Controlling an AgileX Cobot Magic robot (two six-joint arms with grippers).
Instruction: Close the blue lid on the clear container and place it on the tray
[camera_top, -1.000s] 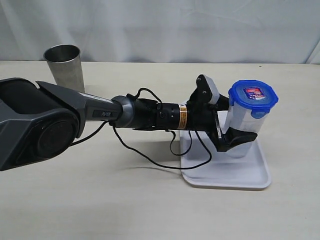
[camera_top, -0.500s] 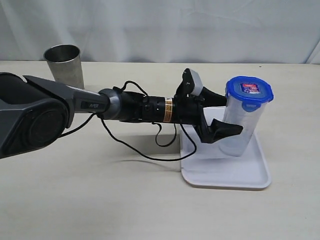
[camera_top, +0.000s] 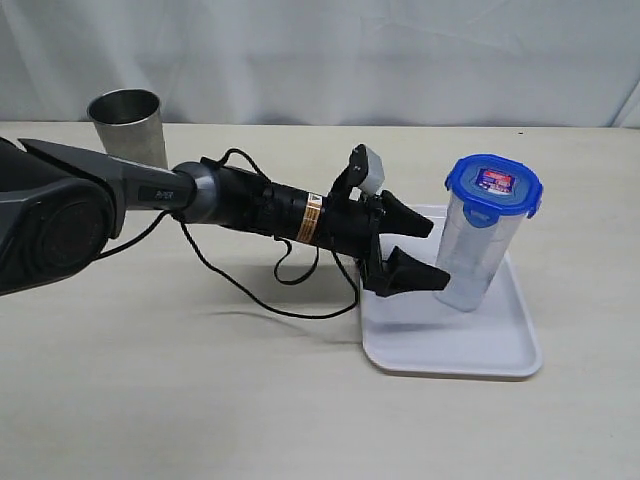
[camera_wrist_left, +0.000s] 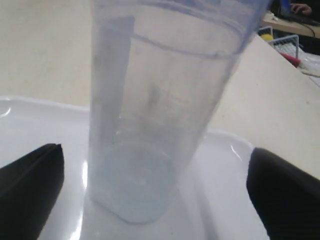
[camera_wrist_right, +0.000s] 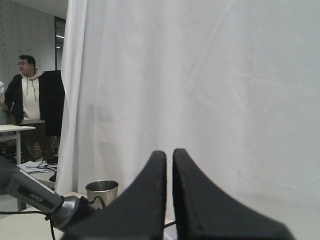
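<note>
The clear container (camera_top: 478, 250) stands on the white tray (camera_top: 450, 345) with the blue lid (camera_top: 493, 184) seated on top, red-blue label up. My left gripper (camera_top: 436, 254) is open just left of the container, its black fingertips apart from the walls. In the left wrist view the container (camera_wrist_left: 160, 115) fills the middle, standing on the tray (camera_wrist_left: 235, 165), and the left gripper (camera_wrist_left: 155, 155) has a finger wide on each side. My right gripper (camera_wrist_right: 169, 152) is shut on nothing and points at a white curtain; it does not show in the exterior view.
A shiny steel cup (camera_top: 128, 128) stands at the back left of the table, also seen as the steel cup (camera_wrist_right: 101, 192) in the right wrist view. The left arm with its loose black cable (camera_top: 260, 300) stretches across the table's middle. A person stands far off.
The left gripper has drawn back to the left. The container now stands free on the tray, a little further left than before.
</note>
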